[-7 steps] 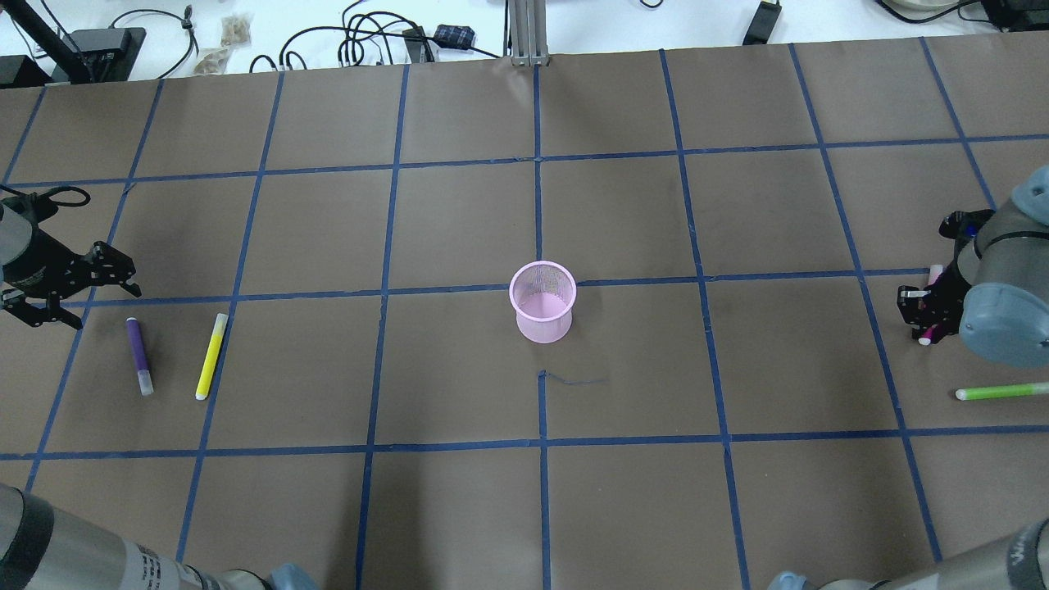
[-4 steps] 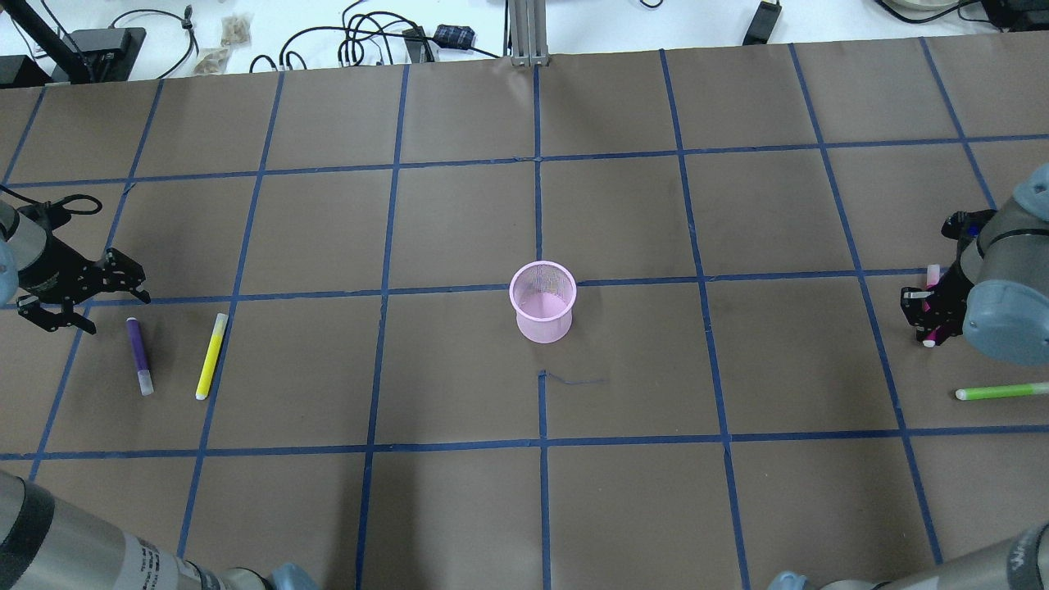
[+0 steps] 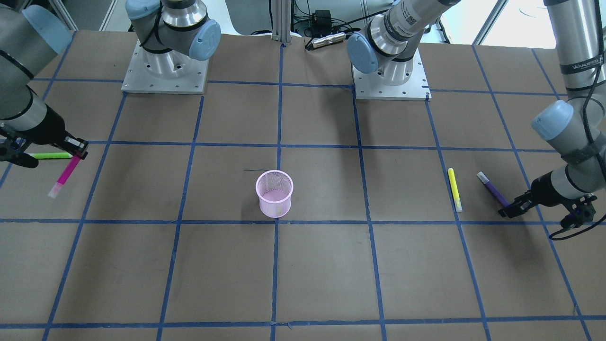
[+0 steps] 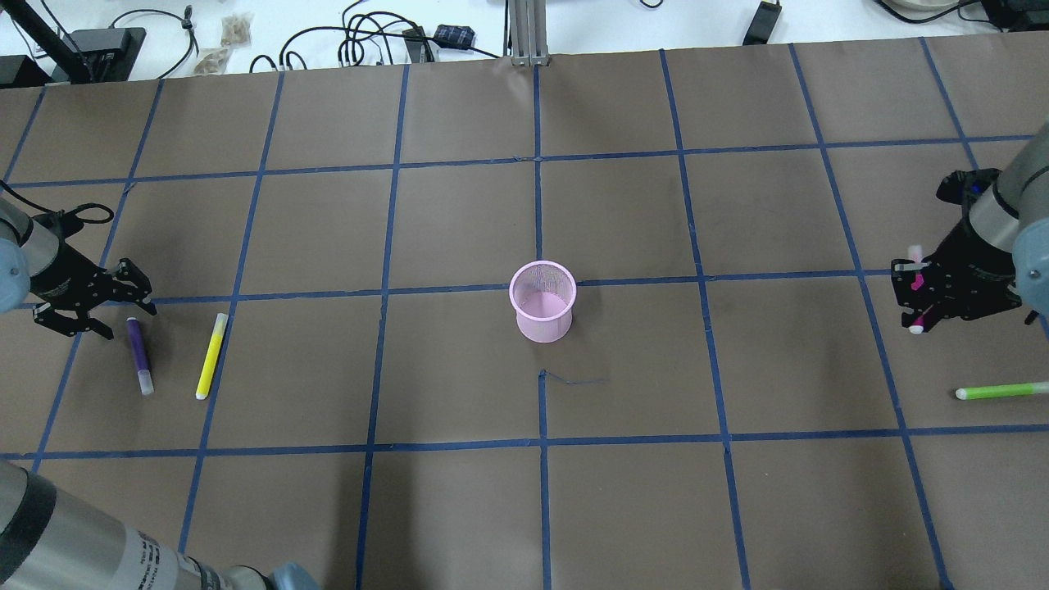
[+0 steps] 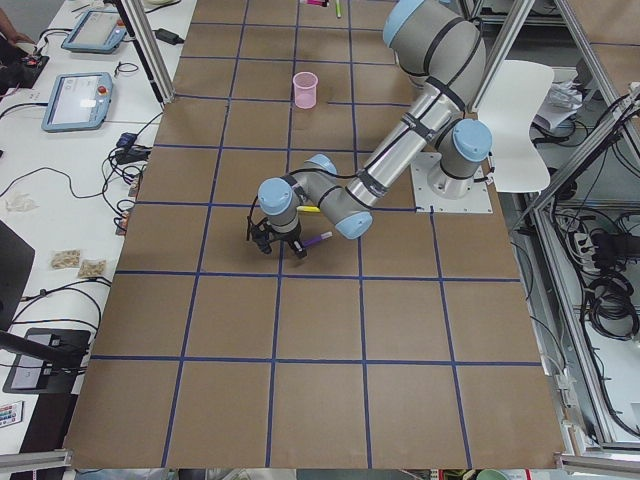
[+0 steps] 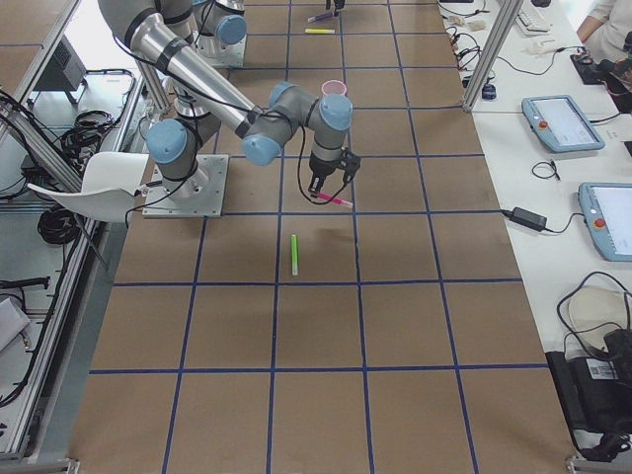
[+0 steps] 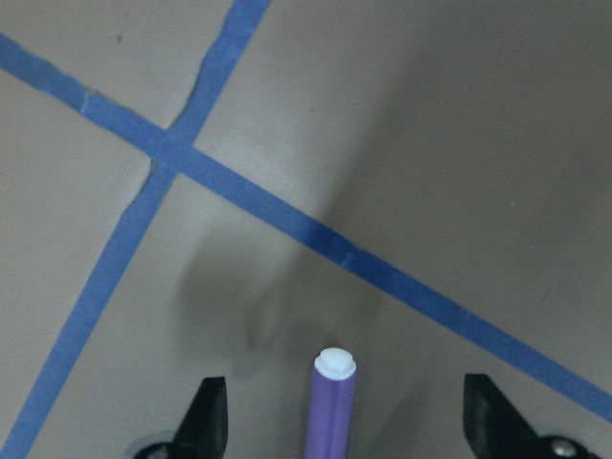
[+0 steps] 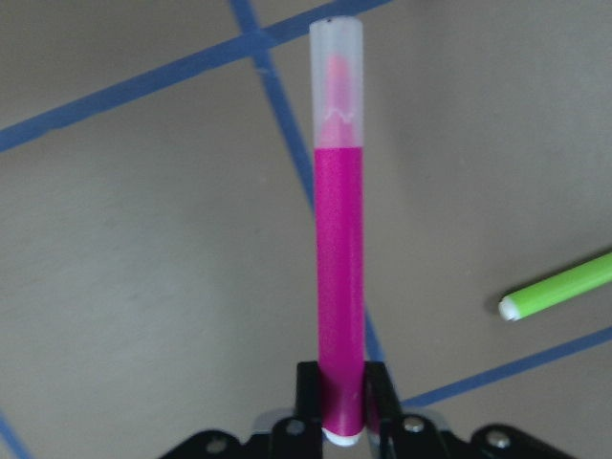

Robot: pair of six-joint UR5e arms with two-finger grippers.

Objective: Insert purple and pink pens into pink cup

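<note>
The pink mesh cup (image 4: 542, 301) stands upright near the table's middle and also shows in the front view (image 3: 274, 193). The purple pen (image 4: 139, 355) lies flat at the left, next to a yellow pen (image 4: 211, 356). My left gripper (image 4: 124, 319) is open and low over the purple pen's far end. In the left wrist view the pen's tip (image 7: 332, 402) sits between the two fingers. My right gripper (image 4: 914, 303) is shut on the pink pen (image 3: 66, 175) and holds it above the table at the far right. The pen sticks out ahead of the gripper (image 8: 341, 421).
A green pen (image 4: 1001, 391) lies on the table near my right gripper, and it also shows in the right wrist view (image 8: 559, 287). The yellow pen (image 3: 455, 189) lies at an angle to the purple one. Blue tape lines cross the brown table. Cables lie beyond the far edge.
My left gripper has moved closer to the purple pen, and its open fingers now flank the pen's end. My right gripper has risen with the pink pen.
</note>
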